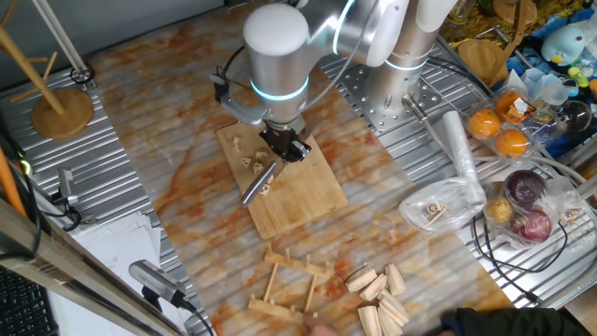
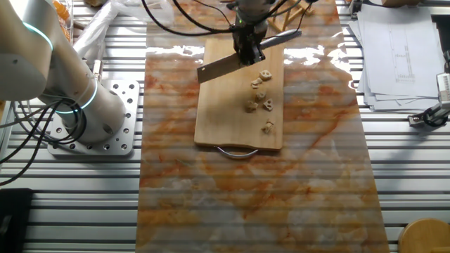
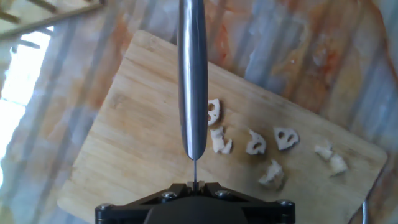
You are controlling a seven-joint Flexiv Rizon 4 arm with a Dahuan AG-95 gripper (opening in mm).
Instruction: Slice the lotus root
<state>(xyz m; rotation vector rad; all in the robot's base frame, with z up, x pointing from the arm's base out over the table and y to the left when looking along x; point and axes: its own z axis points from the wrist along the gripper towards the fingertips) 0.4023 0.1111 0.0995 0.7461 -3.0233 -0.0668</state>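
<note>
The lotus root [image 3: 249,146] lies as several small pale pieces strewn across the middle of the wooden board [image 3: 130,143], some showing their holes. The knife [image 3: 193,74] hangs edge-down just left of them in the hand view, probably lined up for another cut. The gripper [image 2: 247,42] is clamped on the knife's blade, next to the handle. To the right in one fixed view, clear bags [image 1: 532,201] hold red onions and other food.
</note>
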